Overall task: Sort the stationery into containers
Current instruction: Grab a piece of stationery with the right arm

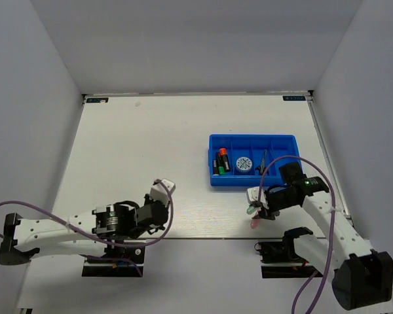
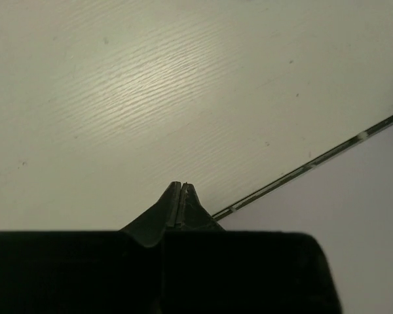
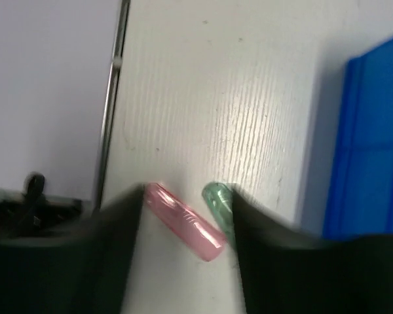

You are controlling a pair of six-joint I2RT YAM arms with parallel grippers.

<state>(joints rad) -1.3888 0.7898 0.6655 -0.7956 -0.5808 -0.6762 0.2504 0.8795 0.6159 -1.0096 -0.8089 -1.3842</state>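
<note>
From above, the blue plastic bin (image 1: pixel 252 137) was seen on the white table (image 1: pixel 144 144), split into boxes by thin walls. Black markers (image 1: pixel 221 161) with orange, yellow and green ends were laid side by side in one box. A round blue-and-white disc (image 1: pixel 243 164) was seen in the next box, and black-handled scissors (image 1: pixel 264 160) in the one after that.

None of those things were shown by the right wrist camera, only one smooth blue wall of the bin. But two things that looked tiny from above were shown up close there: a pale pink piece (image 3: pixel 183 221) and a pale green piece (image 3: pixel 217 203). Both were shaped like little rounded sticks, shiny and a bit see-through. They were seen lying on the table near the bin, between the spread-apart fingers of the right gripper (image 3: pixel 187 196). The green one was seen right against one finger.

The left gripper (image 2: pixel 182 186) was seen well apart from the bin. Its two dark fingers were pressed together with nothing between them, over table marked with fine wood-like lines.
</note>
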